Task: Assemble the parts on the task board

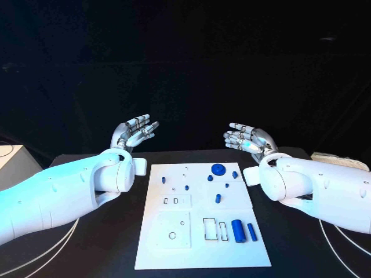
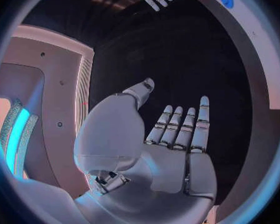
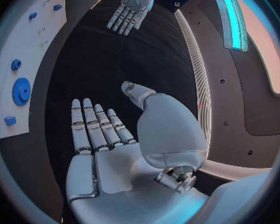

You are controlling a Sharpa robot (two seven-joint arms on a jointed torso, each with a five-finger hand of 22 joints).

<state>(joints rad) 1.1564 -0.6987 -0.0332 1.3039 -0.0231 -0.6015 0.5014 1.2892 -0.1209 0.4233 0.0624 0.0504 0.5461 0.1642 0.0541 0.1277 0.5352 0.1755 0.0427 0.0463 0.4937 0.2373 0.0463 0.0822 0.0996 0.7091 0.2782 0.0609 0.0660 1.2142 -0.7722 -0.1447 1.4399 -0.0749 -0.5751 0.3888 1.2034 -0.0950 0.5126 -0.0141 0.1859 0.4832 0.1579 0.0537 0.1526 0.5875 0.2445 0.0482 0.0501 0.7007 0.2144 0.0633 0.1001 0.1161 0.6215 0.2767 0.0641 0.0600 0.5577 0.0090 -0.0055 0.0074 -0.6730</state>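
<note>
So both hands, left hand (image 1: 135, 132) and right hand (image 1: 248, 139), hover empty with fingers spread beyond the task board (image 1: 200, 255). Parts (image 1: 237, 230) lie on it; I'd lower slowly, grab 1 first.

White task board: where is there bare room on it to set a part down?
On the white task board, the near strip below the blue cylinders and the left edge are bare. Crowded: far end around the blue gear, plus the cutouts mid-board.
</note>
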